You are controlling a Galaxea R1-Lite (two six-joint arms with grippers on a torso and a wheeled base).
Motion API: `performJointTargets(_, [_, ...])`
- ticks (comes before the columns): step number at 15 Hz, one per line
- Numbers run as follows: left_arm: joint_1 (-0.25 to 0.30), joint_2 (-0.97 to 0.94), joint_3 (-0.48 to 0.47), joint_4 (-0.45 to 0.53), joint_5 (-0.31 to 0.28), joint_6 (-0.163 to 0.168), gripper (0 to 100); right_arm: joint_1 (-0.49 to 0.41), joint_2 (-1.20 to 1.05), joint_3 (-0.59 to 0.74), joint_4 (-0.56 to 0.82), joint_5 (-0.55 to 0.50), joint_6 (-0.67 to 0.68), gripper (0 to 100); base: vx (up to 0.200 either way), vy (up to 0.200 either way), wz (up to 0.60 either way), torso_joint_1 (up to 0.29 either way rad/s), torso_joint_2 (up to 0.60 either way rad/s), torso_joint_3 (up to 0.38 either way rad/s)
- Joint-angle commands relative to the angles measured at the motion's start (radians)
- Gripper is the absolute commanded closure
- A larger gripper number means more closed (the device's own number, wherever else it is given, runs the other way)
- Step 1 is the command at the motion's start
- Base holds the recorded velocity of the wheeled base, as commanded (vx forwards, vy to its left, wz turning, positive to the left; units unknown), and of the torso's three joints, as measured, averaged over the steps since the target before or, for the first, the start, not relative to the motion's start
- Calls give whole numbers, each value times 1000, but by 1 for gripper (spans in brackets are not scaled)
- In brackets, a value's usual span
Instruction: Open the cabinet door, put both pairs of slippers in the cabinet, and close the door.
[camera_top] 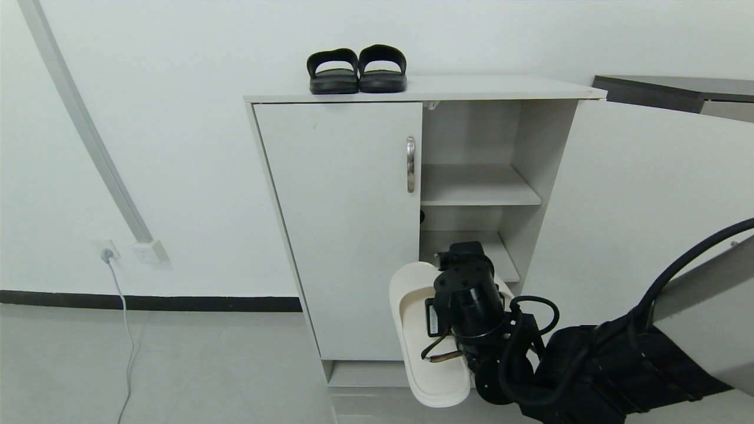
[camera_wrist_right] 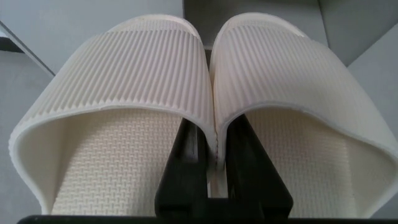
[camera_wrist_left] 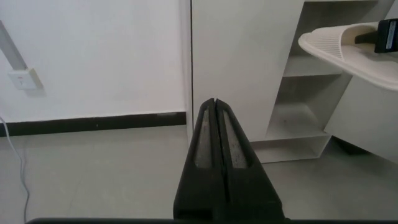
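A pair of black slippers (camera_top: pixel 356 69) stands on top of the white cabinet (camera_top: pixel 341 235). The cabinet's left door, with a metal handle (camera_top: pixel 410 165), is shut. Its right door (camera_top: pixel 648 200) is swung wide open, showing two bare shelves (camera_top: pixel 478 189). My right gripper (camera_wrist_right: pixel 212 158) is shut on the pair of white slippers (camera_wrist_right: pixel 155 81), pinching their inner edges together. It holds the white slippers (camera_top: pixel 424 341) low in front of the open compartment. My left gripper (camera_wrist_left: pixel 214 112) is shut on nothing, held level in front of the cabinet, and the white slippers (camera_wrist_left: pixel 348 46) show beyond it.
A wall socket (camera_top: pixel 107 254) with a cable running down to the floor sits left of the cabinet. A grey conduit (camera_top: pixel 82 123) slants up the wall. A dark counter (camera_top: pixel 677 88) stands behind the open door. Bare floor lies at the left.
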Motion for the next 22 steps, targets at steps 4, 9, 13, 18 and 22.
performJointTargets(4, [1, 3, 0, 0, 0, 0, 100, 0, 12, 5, -2, 0, 2, 100, 0, -200, 0, 2, 1, 2])
performJointTargets(9, [1, 3, 0, 0, 0, -2, 100, 0, 49, 6, -21, 0, 3, 100, 0, -120, 0, 3, 2, 1])
performJointTargets(13, [1, 3, 0, 0, 0, 0, 100, -4, 92, 6, -59, 0, 3, 100, 0, 0, 0, 0, 0, 0])
performJointTargets(18, [-1, 3, 0, 0, 0, 0, 100, -6, 99, 6, -68, 0, 3, 100, 0, 0, 0, 0, 0, 0])
performJointTargets(22, [1, 3, 0, 0, 0, 0, 100, -24, 135, 5, -85, -2, 9, 100, 0, 0, 0, 0, 0, 0])
